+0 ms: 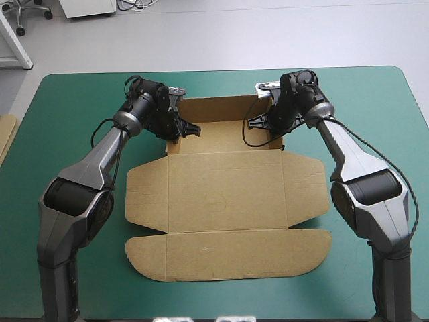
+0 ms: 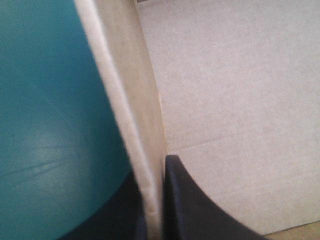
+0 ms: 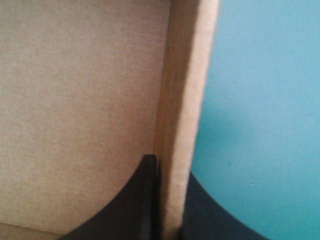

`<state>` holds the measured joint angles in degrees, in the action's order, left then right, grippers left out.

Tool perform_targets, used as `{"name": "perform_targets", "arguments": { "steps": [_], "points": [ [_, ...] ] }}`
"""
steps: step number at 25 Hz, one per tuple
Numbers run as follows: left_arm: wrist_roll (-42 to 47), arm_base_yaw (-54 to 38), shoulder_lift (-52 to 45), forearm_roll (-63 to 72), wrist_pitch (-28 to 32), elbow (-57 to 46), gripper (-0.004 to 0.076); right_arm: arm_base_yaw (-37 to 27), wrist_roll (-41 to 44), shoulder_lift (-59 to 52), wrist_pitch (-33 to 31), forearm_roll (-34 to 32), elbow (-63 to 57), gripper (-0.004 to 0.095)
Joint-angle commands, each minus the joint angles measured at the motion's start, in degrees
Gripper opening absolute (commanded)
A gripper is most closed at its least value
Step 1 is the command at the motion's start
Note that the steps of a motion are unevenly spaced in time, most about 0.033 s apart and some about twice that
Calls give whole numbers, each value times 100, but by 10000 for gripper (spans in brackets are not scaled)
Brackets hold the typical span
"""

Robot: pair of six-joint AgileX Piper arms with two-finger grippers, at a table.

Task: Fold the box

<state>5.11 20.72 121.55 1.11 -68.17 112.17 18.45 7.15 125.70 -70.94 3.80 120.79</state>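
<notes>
The brown box (image 1: 224, 201) sits in the middle of the teal-green counter (image 1: 67, 114), only partly raised. Its near half lies flat: the wide lid panel (image 1: 228, 191) with a side flap to either side, and a long round-cornered flap (image 1: 228, 255) at the near edge. At the far end the far wall (image 1: 221, 107) stands up, with a short wall upright on each side of it.

The left claw (image 1: 179, 131) pinches the left side wall (image 2: 142, 145) — one black finger (image 2: 187, 205) against the inner face and the other outside over the counter, the board edge held tight between them. The right claw (image 1: 269, 124) grips the right side wall (image 3: 182, 115) the same way, its fingers all but closed on the board, one inside the tray and one outside.

An edge of more board (image 1: 5, 134) shows at the counter's left edge, well apart from the box.
</notes>
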Motion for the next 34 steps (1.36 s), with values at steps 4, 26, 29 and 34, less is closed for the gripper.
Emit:
{"name": "perform_targets", "arguments": {
  "steps": [4,26,29,34],
  "points": [
    [-261,52,-196,287,384,127,-10,51,-470,-285,-46,293,156,30],
    [-237,62,-377,324,-104,803,535,51,-326,-716,-46,137,201,589],
    [-237,62,-470,320,-64,932,535,51,-315,-862,-46,-55,209,589],
    [-237,62,-951,74,-121,975,535,-93,-315,-1348,-46,-53,222,589]
  ]
}}
